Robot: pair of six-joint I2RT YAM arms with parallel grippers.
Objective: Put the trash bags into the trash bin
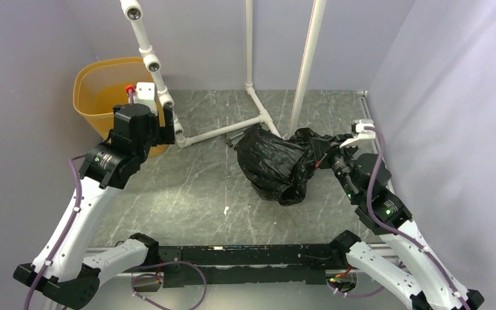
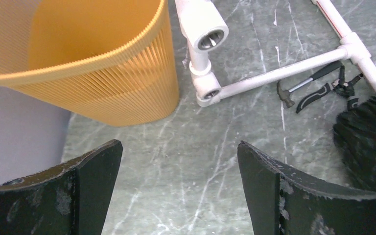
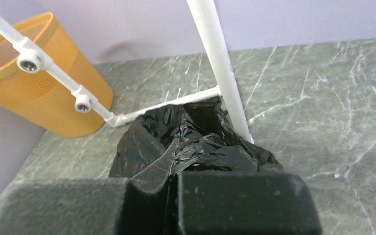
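We are pinching the trash bag point(image 1: 274, 165), hanging above the table well apart from the trash bin point(image 1: 97, 87), in our clamped right gripper point(image 3: 174, 193) while our left gripper point(image 2: 178, 164) is gaping empty beside the bin, so the next move, we judge, is grasping the bin's rim with the left gripper.

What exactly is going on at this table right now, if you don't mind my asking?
The right gripper is shut on the black trash bag, which hangs crumpled in the air by the white pipe frame. The left gripper hangs open next to the orange trash bin, holding nothing. The bag is not yet in the bin.
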